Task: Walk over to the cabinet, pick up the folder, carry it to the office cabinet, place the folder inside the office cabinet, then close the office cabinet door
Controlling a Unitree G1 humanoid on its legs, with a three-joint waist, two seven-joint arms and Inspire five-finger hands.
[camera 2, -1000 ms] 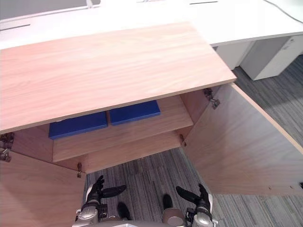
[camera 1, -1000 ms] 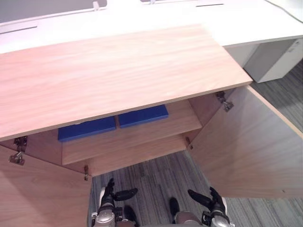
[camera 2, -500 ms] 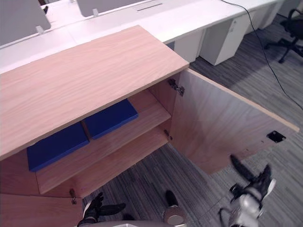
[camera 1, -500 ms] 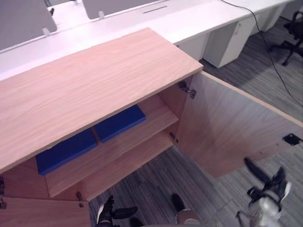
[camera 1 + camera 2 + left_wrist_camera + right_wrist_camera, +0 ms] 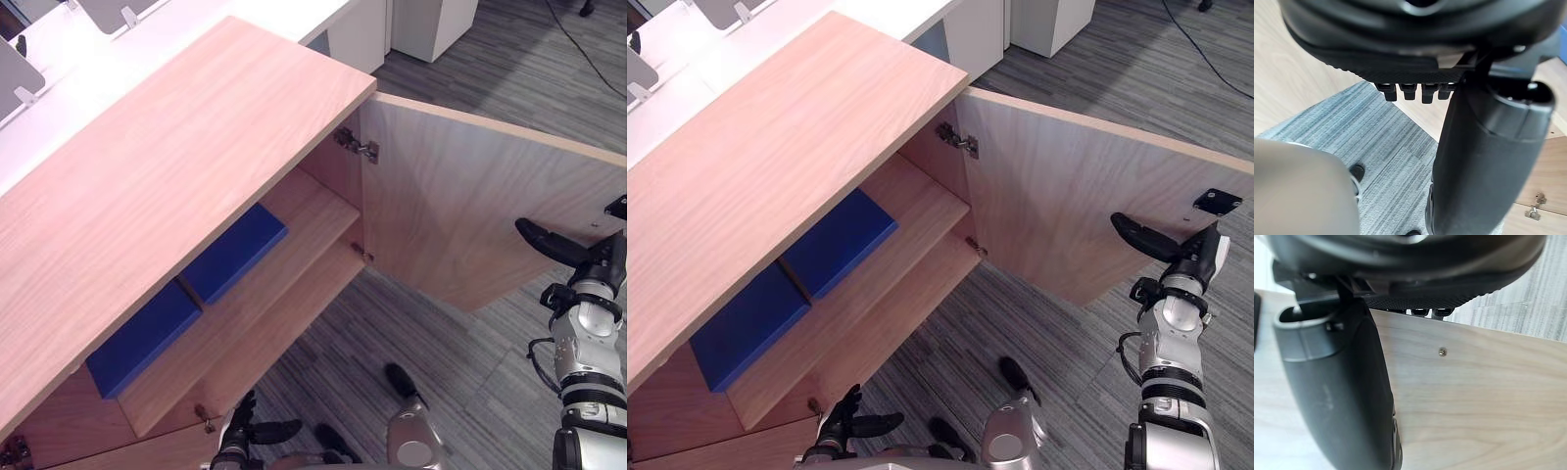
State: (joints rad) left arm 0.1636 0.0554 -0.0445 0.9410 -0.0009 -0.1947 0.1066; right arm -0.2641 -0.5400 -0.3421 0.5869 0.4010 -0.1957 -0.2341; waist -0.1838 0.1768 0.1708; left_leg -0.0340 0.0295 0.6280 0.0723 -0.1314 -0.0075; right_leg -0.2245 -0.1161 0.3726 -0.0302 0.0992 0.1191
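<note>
We count two blue folders, one wooden cabinet, one open door at three o'clock, and two hinges on it.

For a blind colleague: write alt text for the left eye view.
A wooden cabinet stands with its right door open, two blue folders lying side by side on its upper shelf. The robot's right hand, open, hovers beside the door's free edge.

Grey striped carpet spreads beneath the right hand, with the open door's wooden inner face right behind it. Well beyond that hand, off to its left, runs a long white desk bearing grey divider screens in white clips, with white pedestal units below.
</note>
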